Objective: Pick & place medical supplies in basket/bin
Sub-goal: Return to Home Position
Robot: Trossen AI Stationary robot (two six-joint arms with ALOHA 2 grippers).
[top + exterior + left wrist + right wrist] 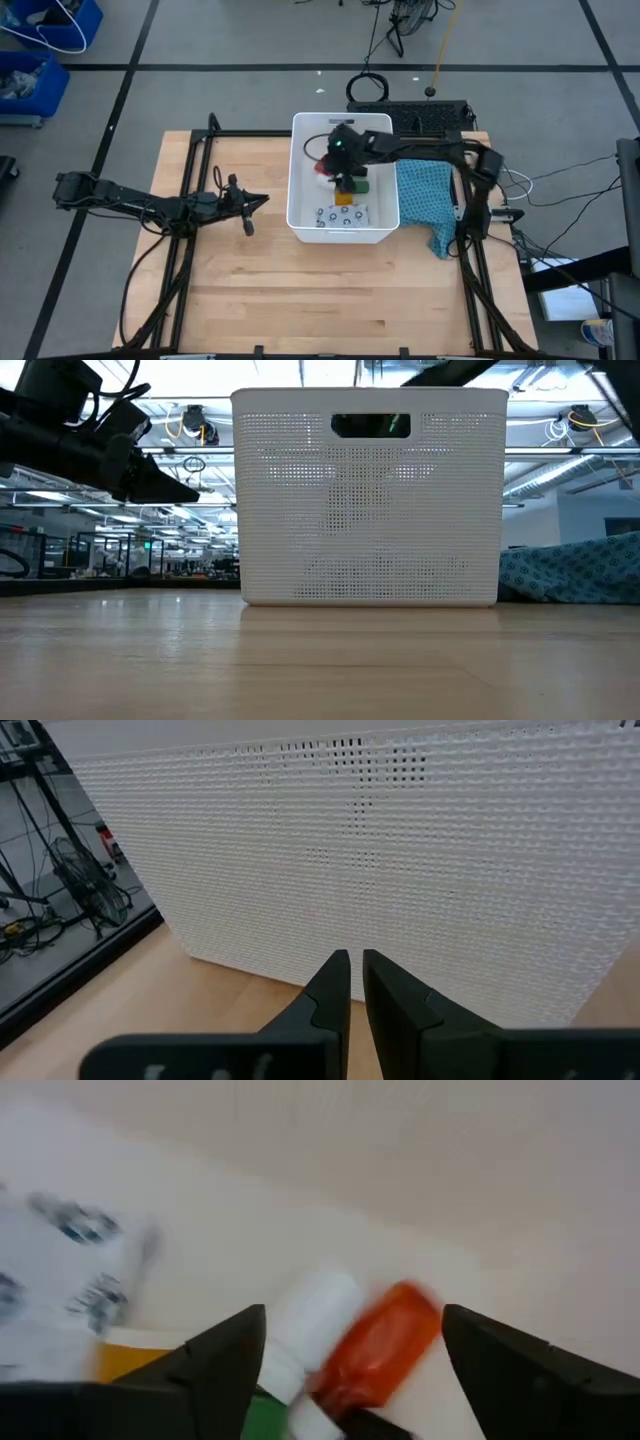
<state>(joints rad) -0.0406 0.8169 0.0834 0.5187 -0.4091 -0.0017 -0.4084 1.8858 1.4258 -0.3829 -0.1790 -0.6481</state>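
Observation:
The white tub [298, 190] stands mid-table, its handle slot [370, 426] facing the near edge. My right gripper [345, 168] reaches down into it, open. In the right wrist view the gripper [352, 1320] has a finger on either side of the red bottle [385, 1340] and the white cylinder [305, 1325], which lie side by side on the tub floor. The patterned packet [340, 216], orange bottle [345, 198] and green-white box [361, 186] also lie in the tub. The black piece is hidden. My left gripper [255, 201] hovers shut, left of the tub.
A teal-blue cloth [424, 195] lies right of the tub, short of the table's right edge. Blue bins [40, 50] stand on the floor beyond the far left corner. Bare wood stretches along the near side of the table [330, 300].

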